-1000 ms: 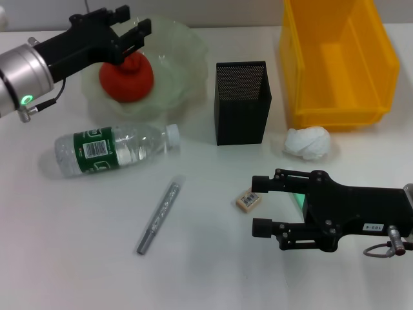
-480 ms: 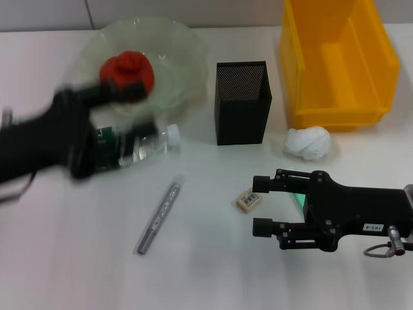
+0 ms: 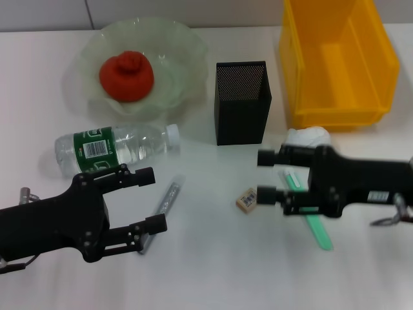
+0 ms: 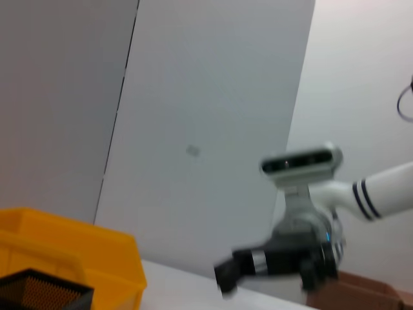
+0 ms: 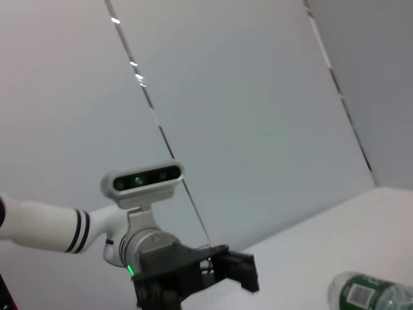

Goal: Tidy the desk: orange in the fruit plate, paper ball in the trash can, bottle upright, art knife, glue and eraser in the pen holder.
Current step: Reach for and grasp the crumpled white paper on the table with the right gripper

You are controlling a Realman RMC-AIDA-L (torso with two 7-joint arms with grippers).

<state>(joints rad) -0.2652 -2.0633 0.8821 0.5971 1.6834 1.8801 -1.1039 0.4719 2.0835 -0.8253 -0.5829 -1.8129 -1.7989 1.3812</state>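
With orange [image 3: 126,75] already in fruit plate [image 3: 184,48], probably eraser [image 3: 246,199] next: lying on desk [image 3: 213,271] just beyond right gripper [image 3: 266,176] fingers, spread empty; left gripper [image 3: 150,201] likewise released.

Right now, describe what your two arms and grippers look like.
Both grippers are matte black, each with two parallel fingers on linkage bars. The left gripper has a small silver fitting at its wrist. The right gripper carries a white label and a metal ring with a thin cable.
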